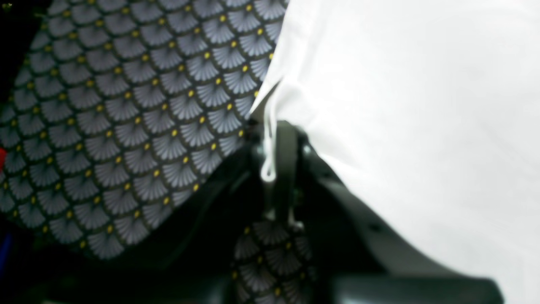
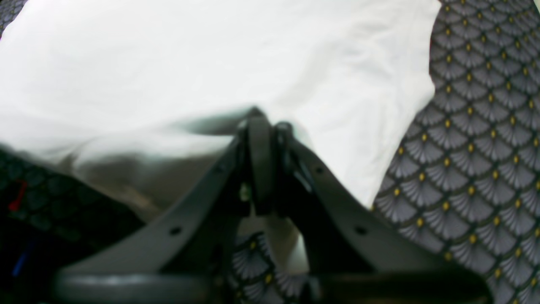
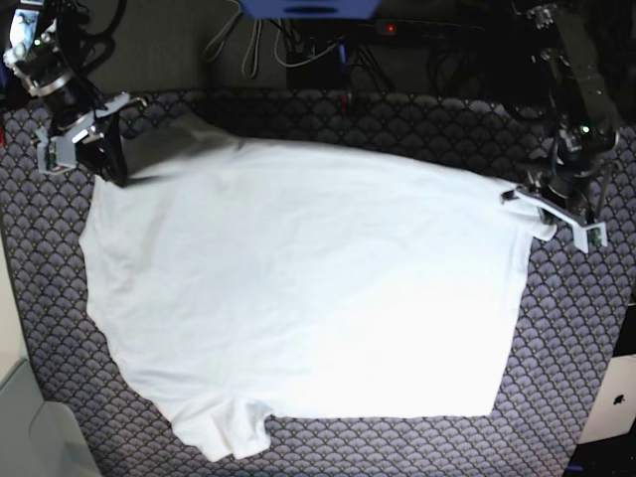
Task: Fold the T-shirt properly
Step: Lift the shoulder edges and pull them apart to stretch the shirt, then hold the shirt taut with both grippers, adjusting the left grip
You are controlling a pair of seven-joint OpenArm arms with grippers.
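Observation:
The white T-shirt (image 3: 298, 278) lies spread and wrinkled over the patterned table cover, with one sleeve (image 3: 231, 437) at the front left. My left gripper (image 3: 534, 215) is at the shirt's right edge. In the left wrist view the left gripper (image 1: 276, 145) is shut on a pinched fold of the shirt's hem (image 1: 400, 105). My right gripper (image 3: 117, 171) is at the shirt's back left corner. In the right wrist view the right gripper (image 2: 265, 126) is shut on the shirt's edge (image 2: 211, 63), which is lifted well up and casts a shadow.
The table cover (image 3: 566, 338) is dark with grey fan scales and yellow dots. Cables and a power strip (image 3: 397, 30) run along the back edge. A white object (image 3: 20, 427) stands off the front left corner.

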